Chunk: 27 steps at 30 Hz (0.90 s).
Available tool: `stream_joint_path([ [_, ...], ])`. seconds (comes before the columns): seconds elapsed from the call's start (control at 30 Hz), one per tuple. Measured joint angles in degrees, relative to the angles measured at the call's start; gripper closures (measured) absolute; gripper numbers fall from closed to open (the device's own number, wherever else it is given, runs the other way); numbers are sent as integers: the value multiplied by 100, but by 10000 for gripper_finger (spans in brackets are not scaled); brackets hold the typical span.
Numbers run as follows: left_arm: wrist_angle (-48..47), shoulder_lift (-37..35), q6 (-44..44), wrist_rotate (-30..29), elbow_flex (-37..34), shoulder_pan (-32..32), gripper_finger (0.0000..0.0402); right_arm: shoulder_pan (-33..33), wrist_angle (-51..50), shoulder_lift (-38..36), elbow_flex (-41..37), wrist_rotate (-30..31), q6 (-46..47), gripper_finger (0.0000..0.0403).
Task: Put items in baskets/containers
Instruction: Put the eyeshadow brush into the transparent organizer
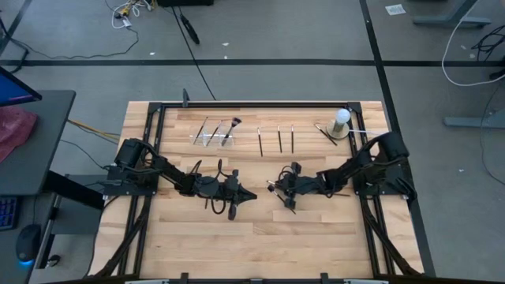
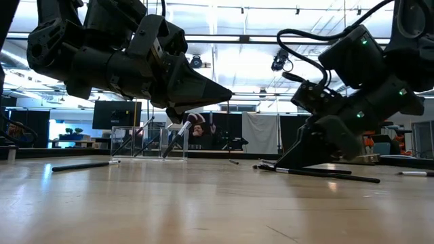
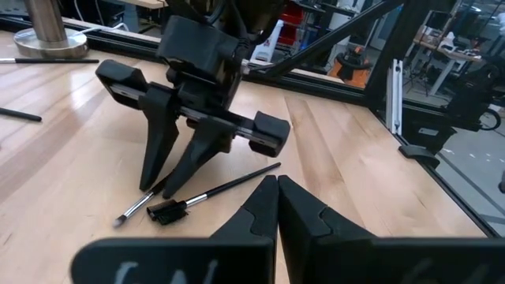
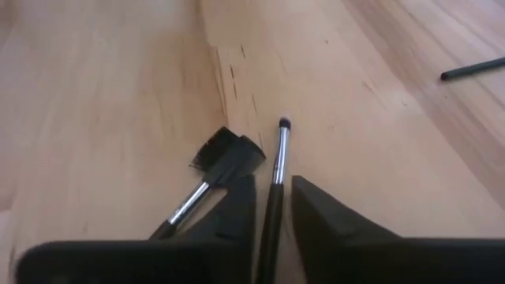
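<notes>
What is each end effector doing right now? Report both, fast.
Left end effector: closed, empty, above the table.
Right end effector: down at the table, fingers around a thin brush; a second brush lies beside it.

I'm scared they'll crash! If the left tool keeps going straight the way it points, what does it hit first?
Probably the two brushes on the table, then the right tool standing over them. The left tool points straight at both, though depth is hard to judge.
</notes>
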Motion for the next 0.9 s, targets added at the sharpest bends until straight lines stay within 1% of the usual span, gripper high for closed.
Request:
stream_joint_path([
  [0.1, 0, 0, 0, 0, 1, 0, 392, -41, 17, 90, 14, 33, 62, 373],
  [0.17, 0, 0, -2, 0, 0, 0, 392, -51, 39, 92, -6, 30, 101, 390],
  [0.37, 0, 0, 0, 4, 2, 0, 392, -58, 242, 117, -68, 69, 84, 393],
  [0.5, 9, 0, 160, 58, 1, 0, 392, -84, 568, 46, -130, 77, -173, 395],
  [0.63, 35, -37, 460, 145, 2, -20, 391, -114, 849, -37, -168, 569, -286, 399],
  [0.67, 42, -73, 601, 157, 2, -44, 390, -112, 1002, -43, -166, 600, -284, 400],
  [0.77, 101, -271, 1076, 31, 2, -170, 373, -96, 1643, -68, -136, 582, -291, 401],
  [0.9, -11, -487, 1477, -286, 6, -321, 329, -33, 2700, -70, -136, 591, -495, 401],
])
